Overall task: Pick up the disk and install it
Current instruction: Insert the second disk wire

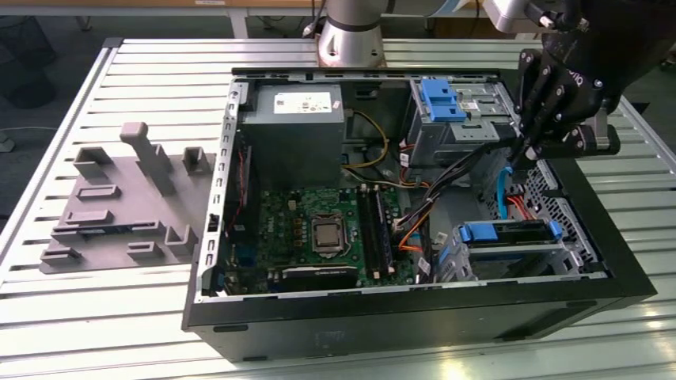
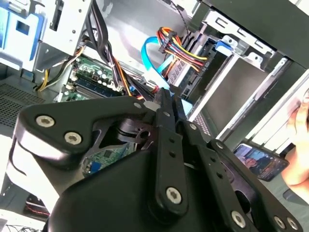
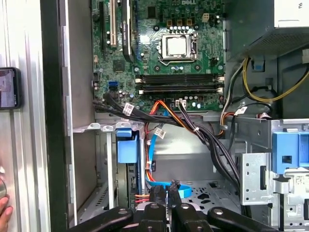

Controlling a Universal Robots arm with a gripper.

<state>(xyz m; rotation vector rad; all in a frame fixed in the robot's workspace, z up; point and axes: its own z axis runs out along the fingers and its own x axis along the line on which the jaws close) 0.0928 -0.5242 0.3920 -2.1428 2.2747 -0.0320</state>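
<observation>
The disk, a grey drive in a bright blue carrier frame, sits slotted in the metal drive cage at the near corner of the open computer case on the exterior view's right. Its blue carrier end faces out of that cage in the first wrist view. My gripper hangs above the case's right side, farther back than the disk and apart from it. The black fingers are pressed together with nothing between them, and the gripper hovers close to a light-blue data cable.
A grey moulded fixture block with posts lies on the slatted table on the exterior view's left. A blue plastic bracket tops the rear drive cage. Cable bundles cross the case. A phone and a person's hand lie outside the case wall.
</observation>
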